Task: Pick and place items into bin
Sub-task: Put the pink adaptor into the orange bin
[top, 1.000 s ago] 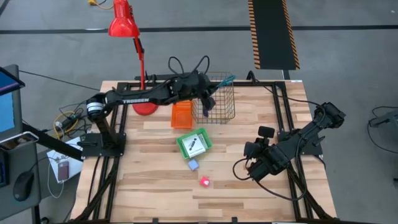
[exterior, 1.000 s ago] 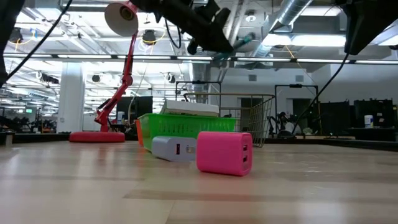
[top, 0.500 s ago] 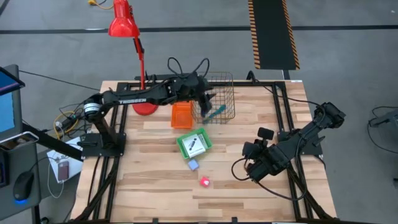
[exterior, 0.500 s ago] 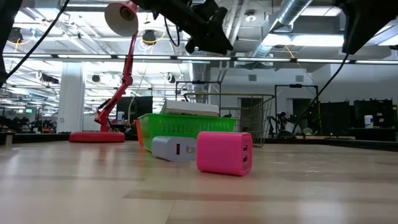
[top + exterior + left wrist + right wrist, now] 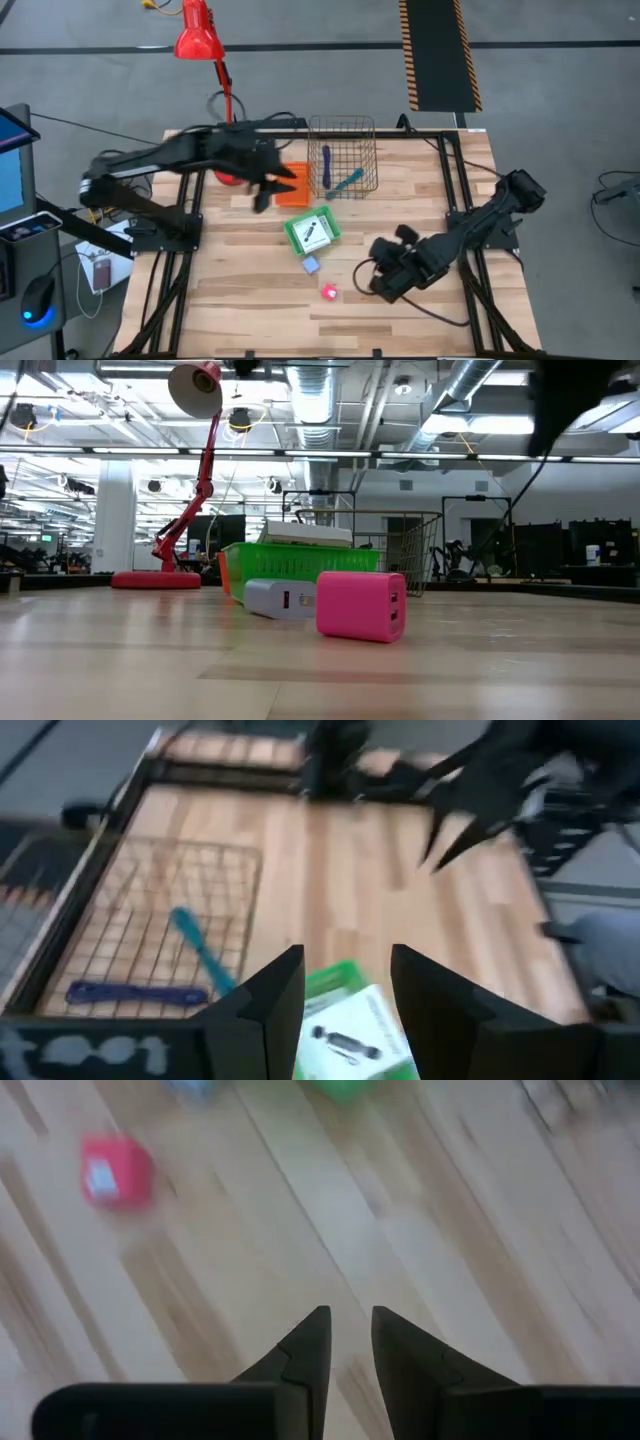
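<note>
The teal pen [image 5: 347,182] had dropped into the wire-mesh bin [image 5: 343,130]; the left gripper [image 5: 268,189], fingers spread, pulled back empty.

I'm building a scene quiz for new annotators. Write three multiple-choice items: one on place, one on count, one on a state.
1. Where is the teal pen?
A. on the bare table
B. in the wire bin
C. in the green tray

2. How many pens lie in the bin?
A. none
B. two
C. four

3. What does the left gripper hold?
A. nothing
B. the pink block
C. the purple pen

Key: 1 B, it lies on the bin's mesh floor. 2 B, teal and purple. 3 A, the gap between its fingers shows the green tray below.
</note>
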`<state>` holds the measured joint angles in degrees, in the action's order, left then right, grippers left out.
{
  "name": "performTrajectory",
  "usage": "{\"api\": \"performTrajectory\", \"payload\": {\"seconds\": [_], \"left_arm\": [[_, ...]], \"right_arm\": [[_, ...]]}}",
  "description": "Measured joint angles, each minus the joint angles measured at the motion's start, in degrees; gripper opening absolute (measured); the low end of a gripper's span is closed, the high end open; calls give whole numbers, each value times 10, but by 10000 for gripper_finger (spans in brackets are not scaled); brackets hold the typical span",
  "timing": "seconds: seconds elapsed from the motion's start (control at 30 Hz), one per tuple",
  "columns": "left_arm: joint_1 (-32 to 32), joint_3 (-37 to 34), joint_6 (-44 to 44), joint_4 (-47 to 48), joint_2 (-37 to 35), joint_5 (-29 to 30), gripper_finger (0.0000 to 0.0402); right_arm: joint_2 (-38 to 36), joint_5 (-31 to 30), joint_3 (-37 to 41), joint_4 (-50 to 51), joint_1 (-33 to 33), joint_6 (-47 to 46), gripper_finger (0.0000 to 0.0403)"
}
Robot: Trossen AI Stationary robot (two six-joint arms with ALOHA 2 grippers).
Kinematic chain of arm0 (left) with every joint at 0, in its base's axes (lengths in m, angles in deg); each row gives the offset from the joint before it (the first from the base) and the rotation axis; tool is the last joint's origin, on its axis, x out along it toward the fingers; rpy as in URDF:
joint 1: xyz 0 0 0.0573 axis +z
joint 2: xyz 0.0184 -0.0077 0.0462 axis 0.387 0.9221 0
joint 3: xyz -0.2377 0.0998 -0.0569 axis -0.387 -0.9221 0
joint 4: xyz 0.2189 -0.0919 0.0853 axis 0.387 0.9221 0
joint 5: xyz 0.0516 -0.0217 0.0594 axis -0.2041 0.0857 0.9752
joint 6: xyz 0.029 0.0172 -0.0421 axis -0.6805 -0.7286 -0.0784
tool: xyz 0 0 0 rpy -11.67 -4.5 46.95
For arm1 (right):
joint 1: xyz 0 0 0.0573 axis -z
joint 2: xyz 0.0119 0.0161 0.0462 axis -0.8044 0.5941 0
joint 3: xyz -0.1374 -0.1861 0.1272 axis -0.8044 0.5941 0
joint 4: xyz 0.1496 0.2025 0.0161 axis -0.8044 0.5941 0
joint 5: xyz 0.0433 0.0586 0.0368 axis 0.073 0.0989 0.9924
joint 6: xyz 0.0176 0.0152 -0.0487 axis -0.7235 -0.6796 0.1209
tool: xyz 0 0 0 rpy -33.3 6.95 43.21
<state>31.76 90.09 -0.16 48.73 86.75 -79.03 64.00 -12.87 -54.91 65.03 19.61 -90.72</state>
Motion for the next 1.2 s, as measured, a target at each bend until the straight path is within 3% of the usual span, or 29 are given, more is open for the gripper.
{"api": "performTrajectory", "payload": {"seconds": [0.27,0.47,0.83,1.2], "left_arm": [[-94,-5,4,21,-132,2,139],[-156,-5,12,48,-183,29,139],[-203,-6,33,81,-188,76,139],[-206,-6,50,84,-160,90,139]], "right_arm": [[98,-42,0,-205,3,37,73],[164,-38,0,-294,10,36,117],[189,19,-2,-417,18,60,259],[191,30,-2,-422,18,109,282]]}}
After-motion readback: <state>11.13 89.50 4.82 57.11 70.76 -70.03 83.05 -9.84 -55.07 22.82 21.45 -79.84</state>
